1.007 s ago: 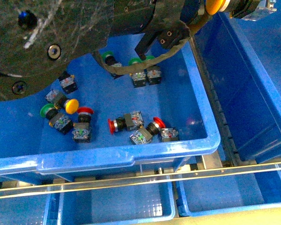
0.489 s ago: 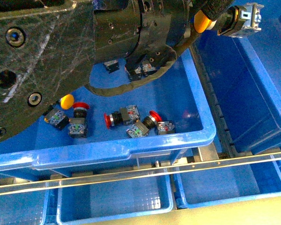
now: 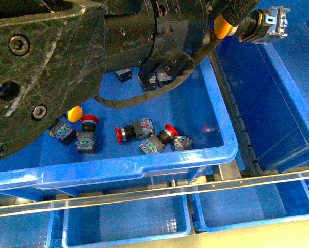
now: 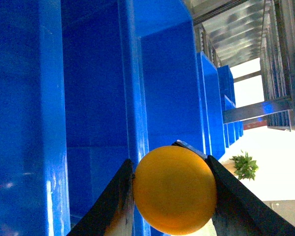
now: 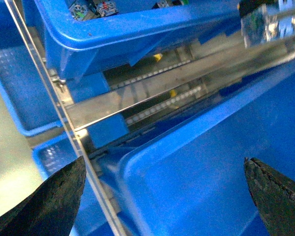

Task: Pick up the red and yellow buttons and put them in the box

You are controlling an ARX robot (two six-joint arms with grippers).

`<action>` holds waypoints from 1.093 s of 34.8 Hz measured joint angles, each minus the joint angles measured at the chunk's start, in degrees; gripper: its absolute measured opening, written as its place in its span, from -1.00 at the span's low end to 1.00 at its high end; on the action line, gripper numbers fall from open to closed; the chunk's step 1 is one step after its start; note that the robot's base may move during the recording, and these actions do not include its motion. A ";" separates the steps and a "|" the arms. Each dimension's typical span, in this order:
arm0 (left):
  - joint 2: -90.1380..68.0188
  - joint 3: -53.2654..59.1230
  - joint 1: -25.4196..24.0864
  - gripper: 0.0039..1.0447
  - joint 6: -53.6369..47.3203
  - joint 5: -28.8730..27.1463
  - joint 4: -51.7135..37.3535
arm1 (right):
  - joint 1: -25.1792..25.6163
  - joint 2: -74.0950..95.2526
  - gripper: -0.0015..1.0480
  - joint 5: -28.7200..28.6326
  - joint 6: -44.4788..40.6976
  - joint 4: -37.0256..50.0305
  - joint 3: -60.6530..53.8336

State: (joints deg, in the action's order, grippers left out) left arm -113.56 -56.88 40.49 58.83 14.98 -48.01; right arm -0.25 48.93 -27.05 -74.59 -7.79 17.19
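Note:
My left gripper [image 3: 236, 15] is shut on a yellow button [image 3: 222, 26] and holds it high, over the near-left rim of the right blue box [image 3: 278, 103]. The button's grey contact block [image 3: 274, 21] sticks out to the right. In the left wrist view the yellow cap [image 4: 175, 189] sits clamped between both black fingers [image 4: 113, 206]. Red buttons [image 3: 90, 120] [image 3: 120, 133] [image 3: 169, 129] and another yellow button [image 3: 74, 112] lie in the left tote [image 3: 144, 165]. My right gripper [image 5: 162, 196] is open and empty above the box's inside [image 5: 196, 182].
My left arm [image 3: 66, 57] hides much of the left tote's far half. A metal rail [image 3: 195, 188] runs along the front, with smaller blue trays [image 3: 128, 222] [image 3: 252, 206] below it. A metal strip [image 3: 237, 124] separates the two totes.
The yellow button in my left gripper has stayed in about the same place, over the right box's rim, and its contact block is still in view. The left arm now covers more of the left tote.

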 joint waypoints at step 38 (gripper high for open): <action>0.63 2.62 -1.62 -0.37 0.85 0.24 -2.58 | -16.57 25.66 0.86 6.27 8.02 8.02 22.60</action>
State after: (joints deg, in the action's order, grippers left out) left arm -112.92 -54.26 38.87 59.68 15.22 -50.59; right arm -16.82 74.59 -20.78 -66.57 0.23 39.79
